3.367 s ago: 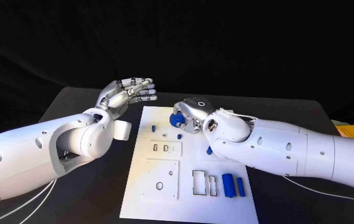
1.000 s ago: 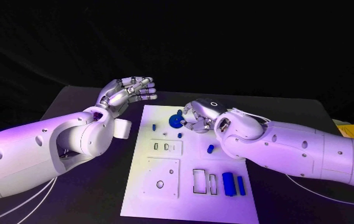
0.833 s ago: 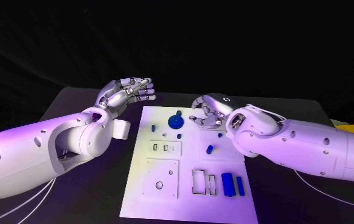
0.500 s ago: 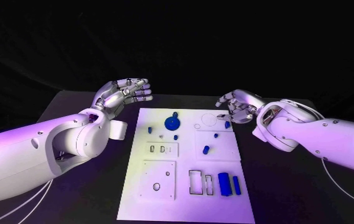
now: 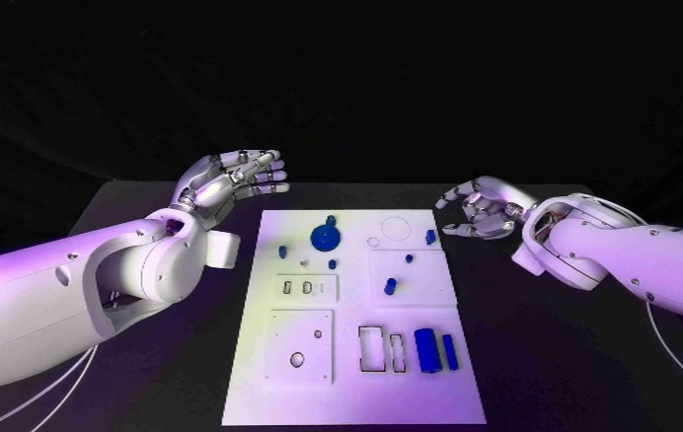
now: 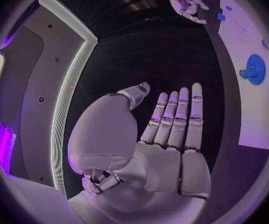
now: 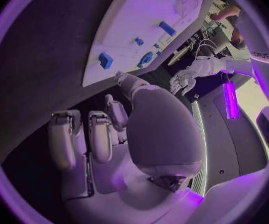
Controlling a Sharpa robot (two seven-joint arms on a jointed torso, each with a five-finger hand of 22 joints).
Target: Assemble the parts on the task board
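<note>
- Head view: the right hand (image 5: 484, 213) hovers off the board (image 5: 356, 393), just past its far right corner, fingers loosely curled and apart, holding nothing.
- Left hand (image 5: 228, 181) is raised beyond the board's far left corner, palm facing inward, fingers straight and side by side, thumb apart; it holds nothing.
- Parts lie on the board between the two hands. The gear (image 5: 328, 237), a blue disc with a small knob at its far rim, sits at the far end, toward the left hand's side.
- Small blue pegs (image 5: 390, 284) lie mid-board. Two blue bars (image 5: 435, 350) lie at the near right, long axes running near to far, beside empty rectangular slots (image 5: 373, 347).
- From the right hand, the bars lie back toward the robot and slightly inward; this hand looks the nearer of the two to them.
- From the left hand, the gear lies inward and a little nearer the robot; in the left wrist view it shows beyond the fingertips (image 6: 196, 87).
- My guess: the next pick is the small blue block at the board's far right corner, by the right hand, since that hand hovers close beside it.
- Worktop (image 5: 171, 245) is black around the board.
</note>
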